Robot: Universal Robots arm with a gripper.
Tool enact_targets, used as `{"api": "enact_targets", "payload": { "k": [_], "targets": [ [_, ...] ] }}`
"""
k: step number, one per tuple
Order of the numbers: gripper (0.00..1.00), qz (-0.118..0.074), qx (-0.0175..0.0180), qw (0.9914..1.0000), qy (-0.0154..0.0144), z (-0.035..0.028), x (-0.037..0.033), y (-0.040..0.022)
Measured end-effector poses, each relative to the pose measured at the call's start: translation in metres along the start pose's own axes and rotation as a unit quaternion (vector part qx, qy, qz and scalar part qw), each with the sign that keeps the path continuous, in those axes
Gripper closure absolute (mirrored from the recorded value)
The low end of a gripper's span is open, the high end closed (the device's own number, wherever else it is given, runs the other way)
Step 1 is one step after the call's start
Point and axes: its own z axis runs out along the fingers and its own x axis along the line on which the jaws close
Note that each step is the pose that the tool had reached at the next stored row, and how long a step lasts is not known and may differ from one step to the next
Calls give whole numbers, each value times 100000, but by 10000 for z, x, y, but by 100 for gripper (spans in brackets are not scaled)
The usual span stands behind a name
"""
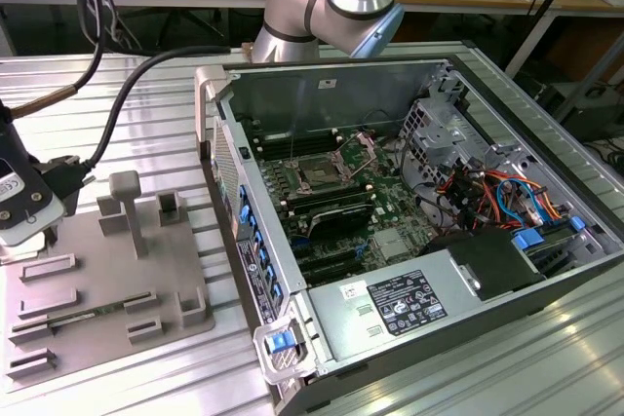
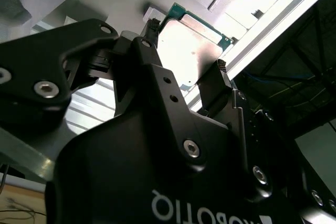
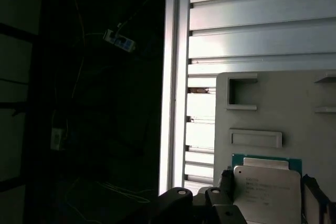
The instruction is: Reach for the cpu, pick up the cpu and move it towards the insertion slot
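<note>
The cpu (image 2: 190, 45), a thin square chip with a silvery face and a green edge, lies between the two black fingers of my gripper (image 2: 186, 50). Both fingertips (image 2: 152, 29) press against opposite edges of it. In the first wrist view the cpu (image 3: 265, 184) sits in the gripper (image 3: 268, 182) just over the grey fixture plate (image 3: 283, 103). In the exterior view the gripper (image 1: 29, 226) is at the far left, low over that plate (image 1: 107, 289). The insertion slot (image 1: 320, 170), with a dark centre and a raised metal frame, lies inside the open computer case, well to the exterior view's right of the gripper.
The open computer case (image 1: 210, 94) stands in the middle of the ribbed aluminium table (image 1: 146, 94), its near wall between the plate and the motherboard. Grey blocks and a post (image 1: 127, 207) rise from the fixture plate. The table's edge rail (image 3: 170, 77) runs close beside the gripper.
</note>
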Motion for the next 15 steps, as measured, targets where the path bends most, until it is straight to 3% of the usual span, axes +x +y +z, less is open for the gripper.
{"api": "enact_targets", "payload": {
  "k": [9,15],
  "targets": [
    [45,4,-4,100000,-6,-70,0,4],
    [45,4,-1,100000,0,-83,1,4]
  ]
}}
